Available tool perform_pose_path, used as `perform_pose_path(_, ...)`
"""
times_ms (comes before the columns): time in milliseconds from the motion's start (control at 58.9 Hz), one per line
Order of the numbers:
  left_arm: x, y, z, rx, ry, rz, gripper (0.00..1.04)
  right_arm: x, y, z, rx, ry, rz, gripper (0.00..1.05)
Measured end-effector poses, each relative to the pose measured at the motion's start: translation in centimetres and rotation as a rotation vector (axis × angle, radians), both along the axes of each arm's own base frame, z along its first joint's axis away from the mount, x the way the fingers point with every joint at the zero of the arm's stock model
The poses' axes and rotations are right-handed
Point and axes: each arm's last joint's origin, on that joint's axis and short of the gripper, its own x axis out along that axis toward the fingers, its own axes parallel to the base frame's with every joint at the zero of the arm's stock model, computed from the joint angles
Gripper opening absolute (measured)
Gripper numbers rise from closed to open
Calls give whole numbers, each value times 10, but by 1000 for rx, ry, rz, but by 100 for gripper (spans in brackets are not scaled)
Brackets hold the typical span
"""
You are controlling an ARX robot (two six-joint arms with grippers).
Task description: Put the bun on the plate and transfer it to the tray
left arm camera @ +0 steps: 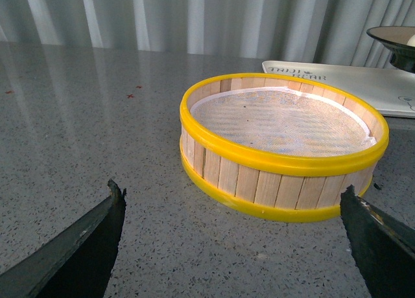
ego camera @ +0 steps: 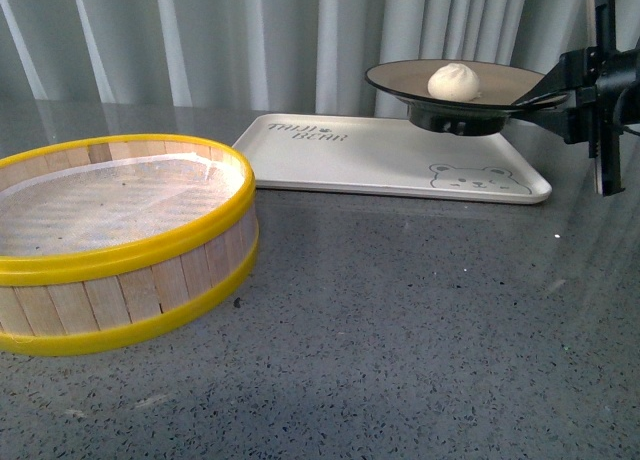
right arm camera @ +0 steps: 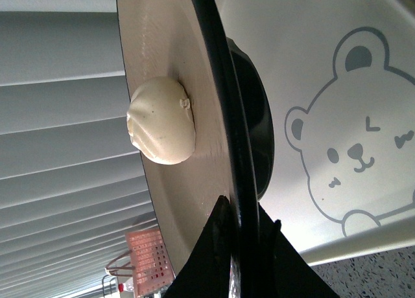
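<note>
White bun [ego camera: 453, 81], knot to the side, on level plate [ego camera: 396, 77] over tray [ego camera: 350, 161]

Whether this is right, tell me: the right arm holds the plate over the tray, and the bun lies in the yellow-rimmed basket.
One point is wrong: the bun lies on the plate, not in the basket, as the front view shows. The rest stands.

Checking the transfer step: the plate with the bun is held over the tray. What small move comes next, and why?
Probably lower the plate straight down onto the tray. The right gripper clamps its rim, the bun sits on it, and it hangs above the tray without touching.
</note>
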Motion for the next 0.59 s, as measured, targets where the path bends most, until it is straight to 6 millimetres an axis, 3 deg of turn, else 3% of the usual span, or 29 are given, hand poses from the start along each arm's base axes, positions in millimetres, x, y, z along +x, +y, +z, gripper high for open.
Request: perform_pose_path(595,0,0,0,0,0,0,98,23,9,-30,-20,41,6,3)
